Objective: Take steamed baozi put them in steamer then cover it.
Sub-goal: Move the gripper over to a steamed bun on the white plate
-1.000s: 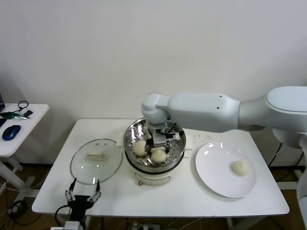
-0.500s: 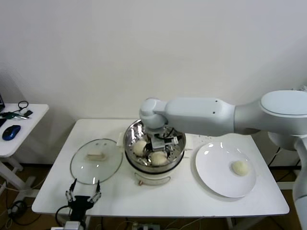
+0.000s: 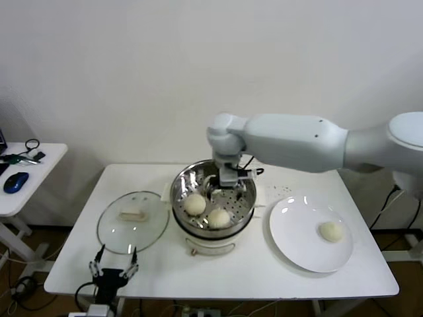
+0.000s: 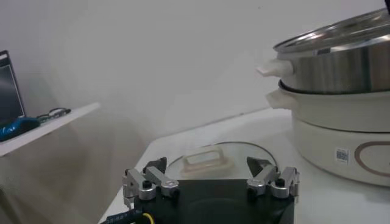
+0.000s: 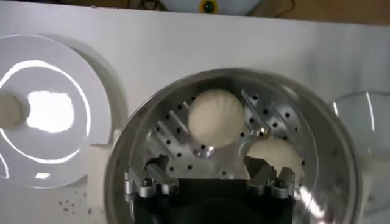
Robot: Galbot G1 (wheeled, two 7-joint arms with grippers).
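Observation:
The steamer (image 3: 213, 228) stands mid-table with two baozi on its perforated tray, one at the left (image 3: 194, 204) and one at the front (image 3: 219, 216). My right gripper (image 3: 226, 187) hovers over the tray's back part, open and empty. In the right wrist view the gripper (image 5: 207, 173) is above the tray, with both baozi (image 5: 215, 117) (image 5: 274, 155) beyond it. A third baozi (image 3: 330, 230) lies on the white plate (image 3: 297, 247). A fourth is not visible. The cover (image 3: 132, 221) lies flat left of the steamer. My left gripper (image 3: 114, 271) is parked open at the table's front left.
The left wrist view shows the left gripper (image 4: 206, 164) open, with the cover (image 4: 241, 149) just beyond it and the steamer (image 4: 341, 103) to one side. A side table (image 3: 39, 168) with a blue mouse (image 3: 16, 181) and cables stands far left.
My right gripper has risen up and back from the front baozi, which now lies uncovered on the tray. The right arm has shifted only a little. The left arm has not moved.

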